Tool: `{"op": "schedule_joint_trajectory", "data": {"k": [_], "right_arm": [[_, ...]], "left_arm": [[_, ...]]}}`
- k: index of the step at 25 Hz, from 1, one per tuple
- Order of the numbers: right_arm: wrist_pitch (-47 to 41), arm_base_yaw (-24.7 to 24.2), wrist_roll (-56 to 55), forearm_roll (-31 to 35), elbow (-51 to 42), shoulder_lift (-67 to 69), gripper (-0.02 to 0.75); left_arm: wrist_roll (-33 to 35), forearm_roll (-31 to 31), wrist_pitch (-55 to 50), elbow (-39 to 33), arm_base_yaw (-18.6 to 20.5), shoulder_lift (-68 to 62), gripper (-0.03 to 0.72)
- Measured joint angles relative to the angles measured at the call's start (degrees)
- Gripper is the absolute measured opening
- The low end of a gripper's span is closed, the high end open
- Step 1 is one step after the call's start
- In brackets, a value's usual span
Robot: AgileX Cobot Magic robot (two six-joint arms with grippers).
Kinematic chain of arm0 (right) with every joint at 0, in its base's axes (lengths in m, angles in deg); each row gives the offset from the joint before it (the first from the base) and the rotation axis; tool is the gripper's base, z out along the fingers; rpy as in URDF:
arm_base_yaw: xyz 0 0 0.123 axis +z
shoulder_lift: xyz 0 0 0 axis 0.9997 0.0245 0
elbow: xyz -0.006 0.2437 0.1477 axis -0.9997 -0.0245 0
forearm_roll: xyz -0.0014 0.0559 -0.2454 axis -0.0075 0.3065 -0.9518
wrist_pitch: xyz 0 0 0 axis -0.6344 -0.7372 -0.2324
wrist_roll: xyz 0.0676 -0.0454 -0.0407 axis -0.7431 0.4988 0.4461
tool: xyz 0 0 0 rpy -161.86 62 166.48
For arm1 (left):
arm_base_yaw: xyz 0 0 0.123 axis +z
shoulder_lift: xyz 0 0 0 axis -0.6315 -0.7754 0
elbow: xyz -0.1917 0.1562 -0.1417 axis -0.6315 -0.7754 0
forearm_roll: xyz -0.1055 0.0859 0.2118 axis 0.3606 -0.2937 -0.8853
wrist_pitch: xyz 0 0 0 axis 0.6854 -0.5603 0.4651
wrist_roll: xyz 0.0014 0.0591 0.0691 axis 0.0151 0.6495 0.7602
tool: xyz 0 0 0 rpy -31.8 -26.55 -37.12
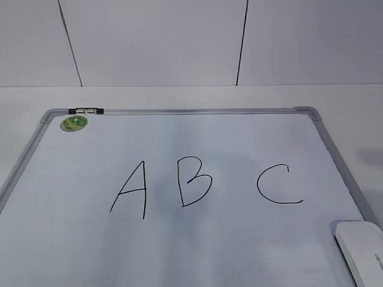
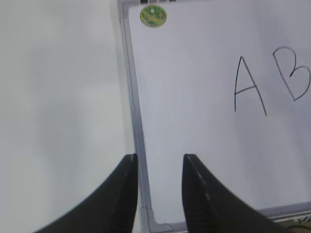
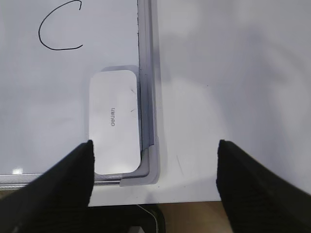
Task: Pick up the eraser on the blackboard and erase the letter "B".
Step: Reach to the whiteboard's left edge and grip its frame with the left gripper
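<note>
The eraser [image 3: 115, 121] lies flat in the blackboard's [image 1: 179, 251] near right corner against the frame, long axis along the right edge, cut off in the exterior view. The letter "B" [image 1: 195, 181] stands unerased mid-board. The right gripper [image 3: 154, 162] hovers spread wide above the corner; the left gripper [image 2: 159, 167] hangs partly open, empty, over the left frame.

A plain test bench in a lab or office-like room. A white table [image 1: 179, 95] carries a dry-erase blackboard [image 1: 179, 251] with handwritten letters, lying flat. Behind it stands a bare pale panelled wall [image 1: 155, 42] with dark vertical seams.
</note>
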Motion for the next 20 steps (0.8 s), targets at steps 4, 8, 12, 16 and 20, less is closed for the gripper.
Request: {"op": "schedule_joint_trajectory", "data": {"k": [4, 8, 12, 16, 20], "right_arm": [[0.0, 0.0, -0.15, 0.84, 3.3, 5.75, 0.585], [0.0, 0.0, -0.33, 2.5, 4.83, 10.28, 0.585], [0.0, 0.0, -0.33, 5.3, 5.34, 13.47, 0.585], [0.0, 0.0, 0.63, 7.97, 5.34, 15.87, 0.585], [0.1, 0.0, 0.98, 8.45, 5.34, 16.81, 0.585]], "left_arm": [[-1.27, -1.14, -0.15, 3.13, 0.0, -0.39, 0.238], [-1.38, -2.26, -0.39, 3.37, 0.0, -5.89, 0.237], [-1.02, -1.89, -0.28, 3.37, 0.0, -15.79, 0.237], [-0.23, -1.89, 0.22, 3.37, 0.0, -26.28, 0.237], [1.36, -1.89, 1.37, 3.37, 0.0, -35.14, 0.237]]}}
